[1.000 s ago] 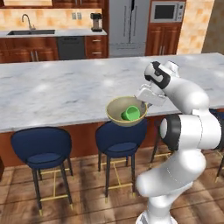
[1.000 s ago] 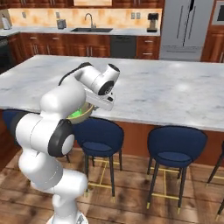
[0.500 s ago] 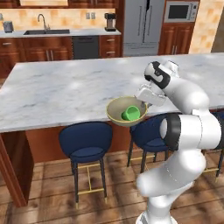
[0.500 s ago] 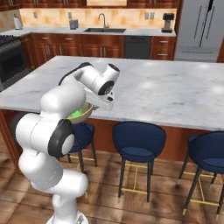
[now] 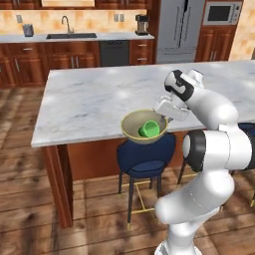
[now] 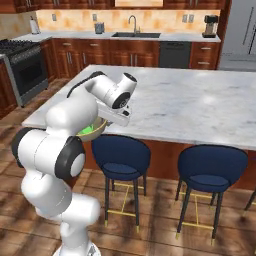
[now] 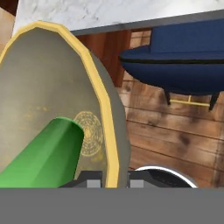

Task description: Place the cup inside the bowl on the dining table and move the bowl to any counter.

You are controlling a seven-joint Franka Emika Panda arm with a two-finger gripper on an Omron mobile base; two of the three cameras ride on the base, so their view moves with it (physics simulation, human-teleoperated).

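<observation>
The tan bowl hangs in the air just off the dining table's near edge, above a blue stool. My gripper is shut on its right rim. The green cup lies on its side inside the bowl. In the hand view the rim runs down between the fingertips, with the cup resting against the olive inside. From the right base view my arm covers most of the bowl; a sliver of the cup shows. The gripper sits at the rim.
The wall counter with sink and coffee maker runs along the back, seen also as the counter. A fridge stands at the back right, a stove at the left. Two more stools stand along the table's front. Wood floor lies left of the table's end.
The whole scene has slid right in both base views, so the base is driving left along the table. The bowl with the cup stays held in the same pose.
</observation>
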